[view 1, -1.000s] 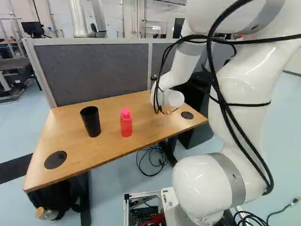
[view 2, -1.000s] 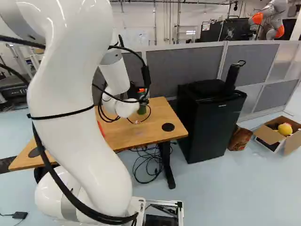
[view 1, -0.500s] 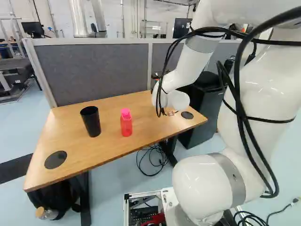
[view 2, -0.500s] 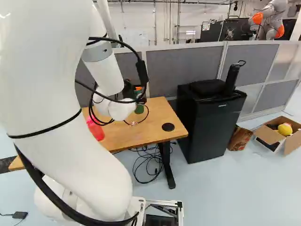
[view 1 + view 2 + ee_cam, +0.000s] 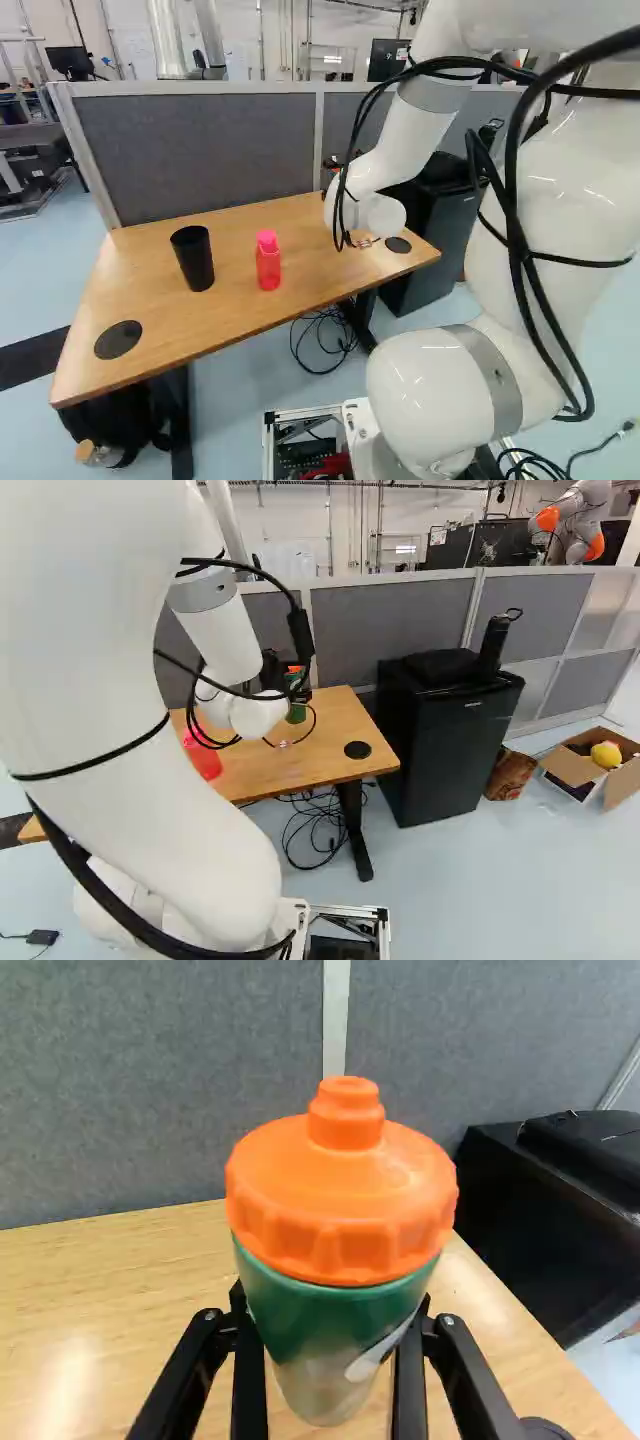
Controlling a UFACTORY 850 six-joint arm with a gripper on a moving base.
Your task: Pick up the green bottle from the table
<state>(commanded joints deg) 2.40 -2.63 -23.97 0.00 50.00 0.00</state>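
— Gripper first, please: free or loaded?

— Loaded, to judge by the wrist view. Clenched on the green bottle, with one finger against each side, below the orange lid.

— And how to treat it?

— As something light, at a guess, or heavier with liquid inside. Probably firm plastic, with a little give under a hard squeeze; smooth, so likely slippery if pinched too gently. Hardly fragile. Best taken by the body, square from both sides, never by the lid, for fear of twisting it loose.

— Base down on the table, or lifted?

— Impossible to tell. Over the table, at any rate, and roughly upright.

— Anything from the other views?

— In the right base view, a bit of green and orange left of centre, beside the end of the arm. In the left base view, no clear sight of it, probably hidden behind the arm; but at middle left, a full look at the black cup, lost from the right base view. Only at the right edge of the latter: a cardboard box.
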